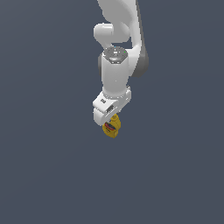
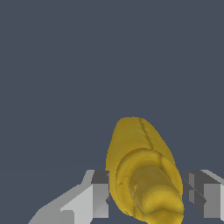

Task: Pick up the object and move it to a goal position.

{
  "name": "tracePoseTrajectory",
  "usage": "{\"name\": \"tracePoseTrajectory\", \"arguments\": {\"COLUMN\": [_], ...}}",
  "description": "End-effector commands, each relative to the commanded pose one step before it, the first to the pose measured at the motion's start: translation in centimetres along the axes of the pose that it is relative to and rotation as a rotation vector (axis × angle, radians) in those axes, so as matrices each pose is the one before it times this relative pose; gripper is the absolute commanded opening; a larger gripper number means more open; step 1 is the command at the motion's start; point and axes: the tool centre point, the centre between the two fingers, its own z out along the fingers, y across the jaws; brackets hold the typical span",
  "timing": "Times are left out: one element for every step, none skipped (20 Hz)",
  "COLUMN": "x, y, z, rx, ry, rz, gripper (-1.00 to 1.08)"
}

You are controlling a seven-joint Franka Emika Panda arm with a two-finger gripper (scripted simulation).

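In the exterior view, the white, rounded Franka arm (image 1: 116,65) is reaching down from the top of the frame against a plain dark grey-blue background, its wrist pointing downward. At its lower end, the white two-fingered gripper (image 1: 112,124) is closing on the small yellow squeeze bottle with a red-and-dark label (image 1: 112,127), which is hanging just under the hand, partly tucked between the fingers, with its label facing the camera. Whether the bottle is touching any surface cannot be told, since the background is showing no edge or shadow.

In the wrist view, going from one side to the other, one grey finger pad (image 2: 100,197) is sitting against the bottle's side, the bottle (image 2: 140,170) is filling the gap with its tapered cap end nearest the camera, and the other pad (image 2: 202,197) is standing just beside it, contact there unclear.
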Motion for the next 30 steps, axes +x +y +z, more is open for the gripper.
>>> {"name": "tracePoseTrajectory", "arguments": {"x": [1.721, 0.753, 0.816, 0.859, 0.827, 0.774, 0.718, 0.665, 0.608, 0.551, 0.491, 0.430, 0.367, 0.302, 0.236, 0.168, 0.100, 0.033, -0.401, 0.035, 0.104, 0.173, 0.243, 0.314, 0.386, 0.453, 0.512, 0.562, 0.540, 0.475], "y": [-1.702, -0.555, -0.597, -0.623, -0.594, -0.549, -0.490, -0.459, -0.413, -0.368, -0.323, -0.278, -0.233, -0.189, -0.145, -0.102, -0.060, -0.020, 0.336, -0.025, -0.076, -0.127, -0.178, -0.229, -0.280, -0.327, -0.367, -0.397, -0.374, -0.321], "z": [0.350, -0.007, -0.007, -0.007, -0.007, -0.006, 0.022, -0.005, -0.005, -0.005, -0.004, -0.004, -0.004, -0.003, -0.002, -0.002, -0.001, 0.000, 0.147, 0.004, 0.011, 0.019, 0.027, 0.034, 0.042, 0.049, 0.055, 0.059, 0.056, 0.048], "rx": [0.00794, 0.00000, 0.00000, 0.00000, 0.00000, 0.00000, 0.00069, 0.00000, 0.00000, 0.00000, 0.00000, 0.00000, 0.00000, 0.00000, 0.00000, 0.00000, 0.00000, 0.00000, -0.00018, 0.00000, 0.00000, 0.00000, 0.00000, 0.00000, 0.00000, 0.00000, 0.00000, 0.00000, 0.00000, 0.00000], "ry": [-0.00415, 0.00000, 0.00000, 0.00000, 0.00000, 0.00000, -0.00002, 0.00000, 0.00000, 0.00000, 0.00000, 0.00000, 0.00000, 0.00000, 0.00000, 0.00000, 0.00000, 0.00000, -0.00300, 0.00000, 0.00000, 0.00000, 0.00000, 0.00000, 0.00000, 0.00000, 0.00000, 0.00000, 0.00000, 0.00000], "rz": [-0.00741, 0.00000, 0.00000, 0.00000, 0.00000, 0.00000, 0.00006, 0.00000, 0.00000, 0.00000, 0.00000, 0.00000, 0.00000, 0.00000, 0.00000, 0.00000, 0.00000, 0.00000, 0.00301, 0.00000, 0.00000, 0.00000, 0.00000, 0.00000, 0.00000, 0.00000, 0.00000, 0.00000, 0.00000, 0.00000], "gripper": [-1.00, -1.00, -1.00, -1.00, -1.00, -1.00, -1.00, -1.00, -1.00, -1.00, -1.00, -1.00, -1.00, -1.00, -1.00, -1.00, -1.00, -1.00, -1.00, -1.00, -1.00, -1.00, -1.00, -1.00, -1.00, -1.00, -1.00, -1.00, -1.00, -1.00]}}
